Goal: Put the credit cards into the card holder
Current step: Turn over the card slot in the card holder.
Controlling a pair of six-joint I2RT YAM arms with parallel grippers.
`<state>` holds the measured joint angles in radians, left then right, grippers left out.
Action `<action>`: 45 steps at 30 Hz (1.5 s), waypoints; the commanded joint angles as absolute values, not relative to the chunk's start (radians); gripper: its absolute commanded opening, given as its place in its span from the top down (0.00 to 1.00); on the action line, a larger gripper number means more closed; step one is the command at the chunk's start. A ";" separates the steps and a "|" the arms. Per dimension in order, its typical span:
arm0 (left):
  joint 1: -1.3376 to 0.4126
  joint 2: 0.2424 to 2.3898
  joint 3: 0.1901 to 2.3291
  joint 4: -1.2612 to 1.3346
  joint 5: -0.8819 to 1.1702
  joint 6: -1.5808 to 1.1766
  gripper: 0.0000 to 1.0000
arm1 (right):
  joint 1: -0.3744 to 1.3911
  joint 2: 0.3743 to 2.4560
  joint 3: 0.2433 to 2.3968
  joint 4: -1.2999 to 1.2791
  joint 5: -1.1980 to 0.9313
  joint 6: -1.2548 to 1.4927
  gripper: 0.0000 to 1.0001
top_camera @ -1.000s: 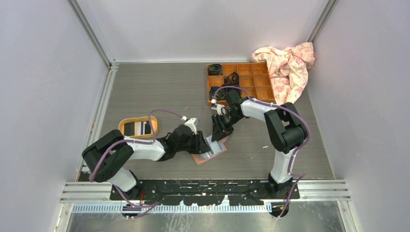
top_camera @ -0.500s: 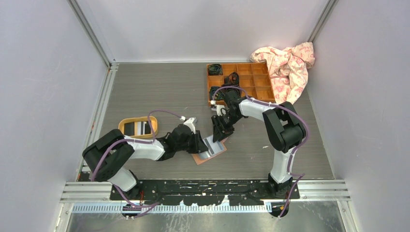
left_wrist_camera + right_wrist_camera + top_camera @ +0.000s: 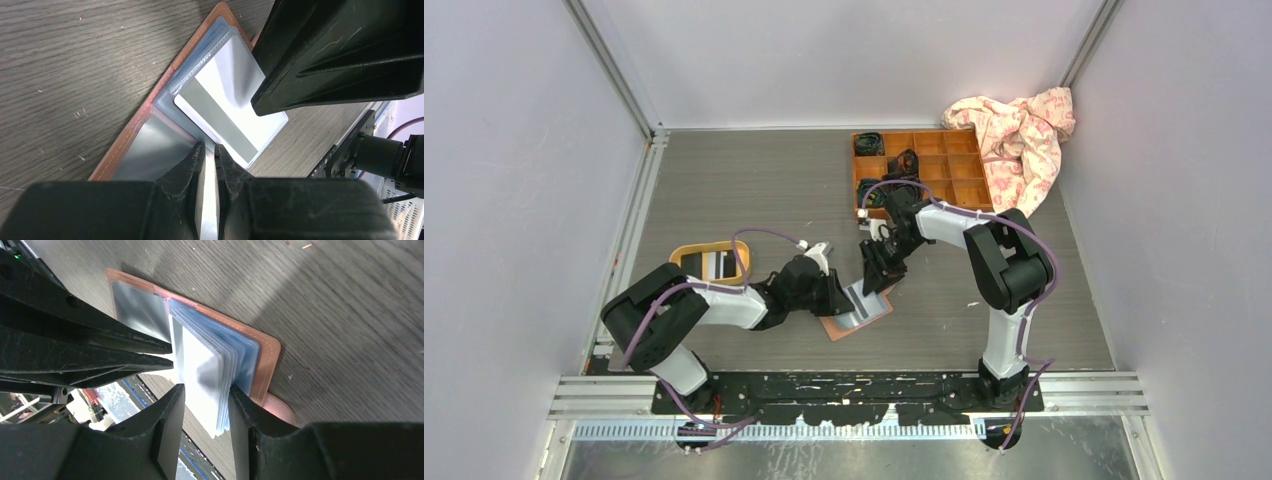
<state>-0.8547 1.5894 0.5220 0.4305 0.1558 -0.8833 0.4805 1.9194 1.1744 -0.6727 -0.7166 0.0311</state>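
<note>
Where the top view gives only two black end effectors crowded over the card holder (image 3: 864,316), the wrist cameras supply the detail. The holder lies open and flat near the middle of the bench (image 3: 754,190), with its clear bluish sleeves (image 3: 245,352) fanned.

Left wrist view: we note a white credit card (image 3: 225,112) with a grey stripe, lying partway under a clear sleeve with its near edge at the fingertips. The left end effector (image 3: 208,146) is nearly closed, with only a slit between the fingers and a thin pale edge caught in it. The right wrist view shows that edge running into the same white card (the top view is too coarse for this).

Right wrist view: the right end effector (image 3: 206,390) has its fingers moderately parted, and the free edge of the sleeve stack sits in the gap. We cannot tell whether the fingers clamp it or merely straddle it.

Poses show in the top view only. The left arm lies low, its forearm stretched rightward, wrist at the holder's left side. The right arm rises to an elbow at right, its forearm runs far-left, and its wrist bends back onto the holder's far edge.

Also in the top view only:
- a yellow tray (image 3: 710,245) left of the holder, carrying striped cards (image 3: 714,265)
- a wooden box (image 3: 954,165) at the back, just right of centre
- a patterned cloth (image 3: 1019,135) at far right
</note>
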 commanded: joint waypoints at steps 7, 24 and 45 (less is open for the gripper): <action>-0.828 1.633 0.559 0.431 0.163 -0.860 0.86 | 0.480 1.896 1.187 -0.673 -0.968 0.034 0.61; -0.776 1.547 0.515 0.439 0.208 -0.870 0.72 | 0.475 1.901 1.171 -0.638 -1.023 0.063 0.58; -0.751 1.433 0.400 0.394 0.172 -0.985 0.69 | 0.552 1.912 1.153 -0.598 -1.060 0.075 0.57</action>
<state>-0.7605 1.4673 0.4221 0.4137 0.2005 -0.9684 0.5343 1.9205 1.1477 -0.6052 -1.0531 0.0822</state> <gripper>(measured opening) 0.315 0.421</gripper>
